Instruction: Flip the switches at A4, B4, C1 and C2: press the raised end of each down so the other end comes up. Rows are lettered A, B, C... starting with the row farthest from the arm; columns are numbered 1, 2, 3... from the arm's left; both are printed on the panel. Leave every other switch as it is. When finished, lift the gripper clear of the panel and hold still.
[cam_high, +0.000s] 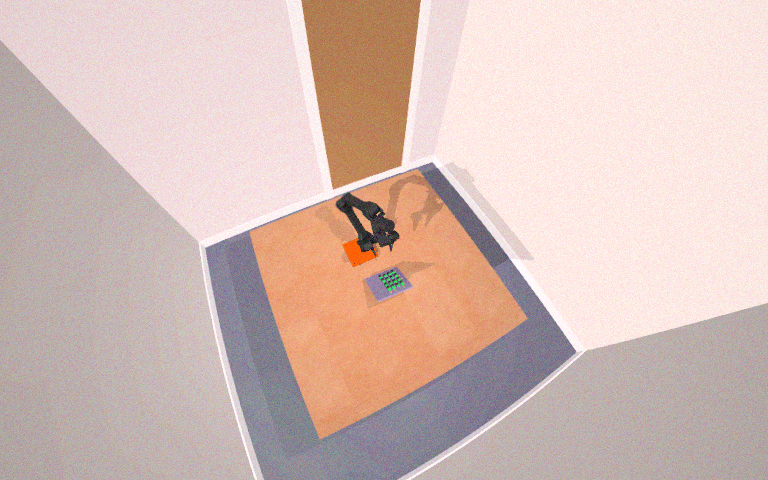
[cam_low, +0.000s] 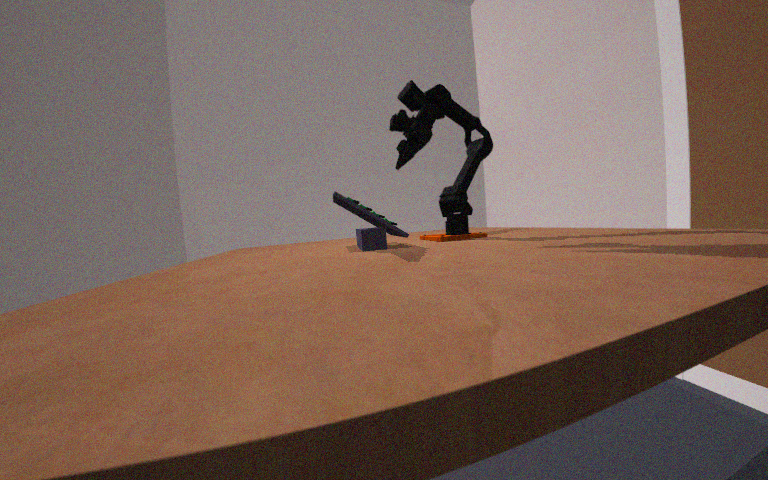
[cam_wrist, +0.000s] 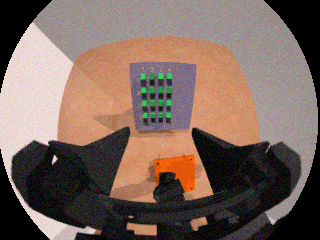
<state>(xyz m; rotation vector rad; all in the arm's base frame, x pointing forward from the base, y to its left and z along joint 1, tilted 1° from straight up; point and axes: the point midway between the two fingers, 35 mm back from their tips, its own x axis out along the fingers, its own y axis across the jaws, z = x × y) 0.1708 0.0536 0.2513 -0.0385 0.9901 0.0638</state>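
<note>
The claw (cam_high: 382, 254) (cam_low: 395, 148) (cam_wrist: 162, 130) stands nearly fully open, gripping nothing, raised apart from the switches, presumably to approach without brushing them. Behind it, the orange base plate (cam_high: 350, 255) (cam_low: 428, 237) (cam_wrist: 186, 166) supports the arm. Ahead, the switch panel (cam_high: 374, 287) (cam_low: 353, 209) (cam_wrist: 183, 100) slopes toward the arm, its far side raised, with a block (cam_low: 371, 239) beneath, likely propping it.
</note>
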